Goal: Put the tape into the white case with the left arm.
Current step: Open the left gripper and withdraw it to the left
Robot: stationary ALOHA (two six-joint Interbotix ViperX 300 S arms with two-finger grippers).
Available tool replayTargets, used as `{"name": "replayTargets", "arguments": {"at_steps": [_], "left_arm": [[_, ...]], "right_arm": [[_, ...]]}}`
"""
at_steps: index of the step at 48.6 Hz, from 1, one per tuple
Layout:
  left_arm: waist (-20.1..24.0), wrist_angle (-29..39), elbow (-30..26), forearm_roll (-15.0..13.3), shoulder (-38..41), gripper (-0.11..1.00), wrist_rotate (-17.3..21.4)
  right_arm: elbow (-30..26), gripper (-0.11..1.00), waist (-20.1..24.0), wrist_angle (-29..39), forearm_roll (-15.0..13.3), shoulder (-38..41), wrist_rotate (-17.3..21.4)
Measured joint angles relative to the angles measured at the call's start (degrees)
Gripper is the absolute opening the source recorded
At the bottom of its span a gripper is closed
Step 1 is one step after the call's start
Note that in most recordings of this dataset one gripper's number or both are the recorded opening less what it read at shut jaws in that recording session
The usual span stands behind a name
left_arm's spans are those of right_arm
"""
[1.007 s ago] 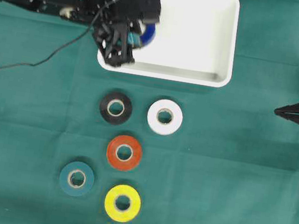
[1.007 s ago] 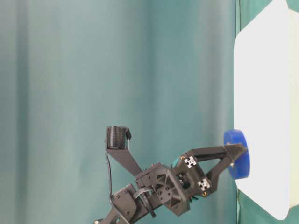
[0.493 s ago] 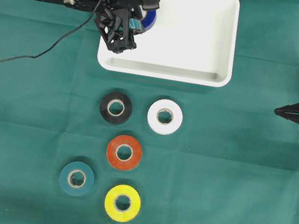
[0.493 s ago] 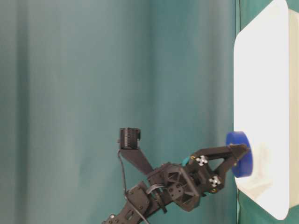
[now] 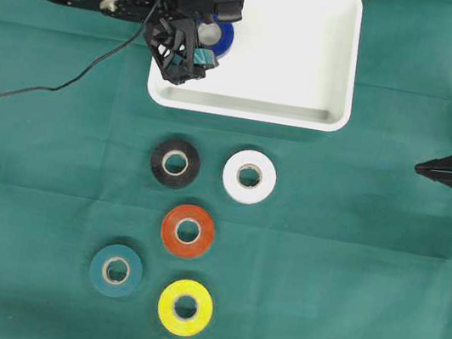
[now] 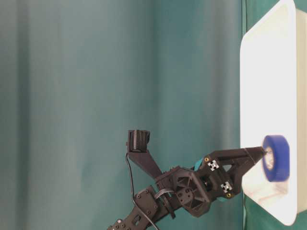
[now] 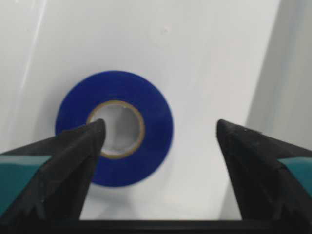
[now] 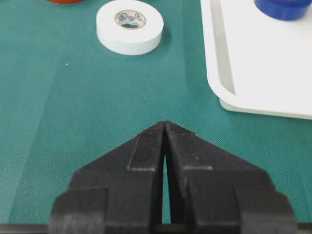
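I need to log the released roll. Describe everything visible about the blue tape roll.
The blue tape roll is a glossy, deep blue ring around a tan cardboard core whose hole shows the white floor beneath. It lies flat inside the white case, near the case's left end in the overhead view. The left gripper hangs over it with jaws spread wide; one fingertip overlaps the roll's edge in the wrist view, but contact cannot be confirmed. Nothing else touches it.
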Motion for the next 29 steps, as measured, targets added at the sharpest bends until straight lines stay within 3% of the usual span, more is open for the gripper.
{"name": "replayTargets", "arguments": {"at_steps": [13,29], "left_arm": [[-0.53,3.08,2.46,0.00,-5.62,0.92,-0.44],[-3.69,3.08,11.25,0.09,-18.81,0.92,-0.79]], "right_arm": [[0.00,-0.10,-0.09,0.00,0.00,0.00,0.00],[0.26,-0.09,-0.09,-0.09,0.00,-0.35,0.00]]}}
